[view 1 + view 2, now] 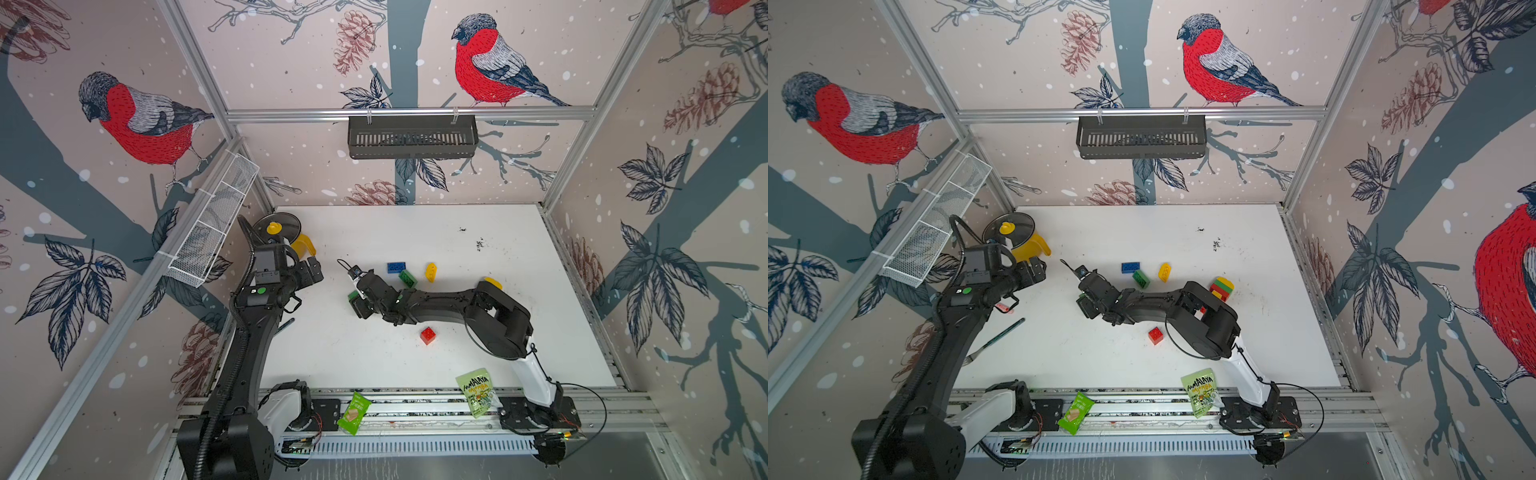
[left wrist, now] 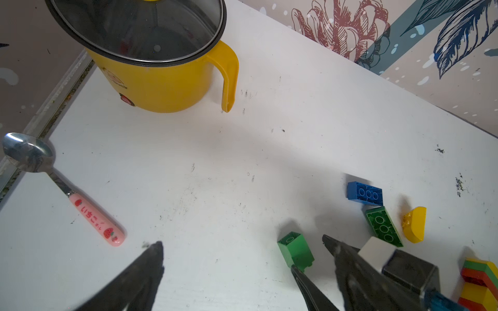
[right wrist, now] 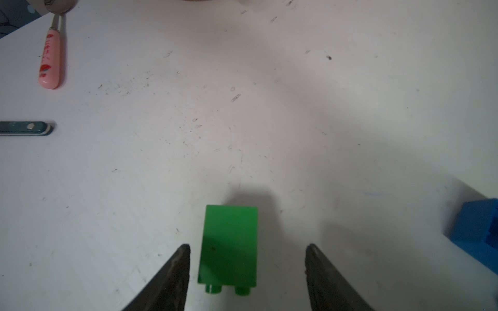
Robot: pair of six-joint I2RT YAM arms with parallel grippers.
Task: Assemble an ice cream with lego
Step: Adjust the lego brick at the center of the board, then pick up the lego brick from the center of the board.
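1. The tall green brick [image 3: 229, 247] lies on its side near the middle of the worktop [image 1: 374, 361], with its studs toward the right wrist camera.
2. The right gripper [image 3: 248, 245] is low around this brick with its jaws apart. A gap shows on each side of the brick, narrower on one side, so the brick is not gripped.
3. Behind the right arm three loose pieces lie close together. These are a blue brick [image 1: 396, 267], a flat green brick [image 1: 407, 278] just beside it, and a yellow half-round [image 1: 431, 272] near them but apart. In the left wrist view the hollow undersides of the blue and the flat green one show.
4. A red brick [image 1: 427, 335] sits alone, studs up, in front of the right arm.
5. A stack [image 1: 1222, 287] of red, green and yellow layers stands by the elbow of the right arm, toward the right edge.
6. The left gripper [image 2: 241, 239] is wide open and holds nothing. It is over bare worktop on the left side, near a yellow pot [image 2: 161, 86] that has a glass lid.
7. A spoon [image 2: 94, 218] with a pink handle and a teal-handled tool [image 1: 994, 340] lie on the left.
8. Two green packets [image 1: 353, 411] [image 1: 478, 392] rest on the front rail.
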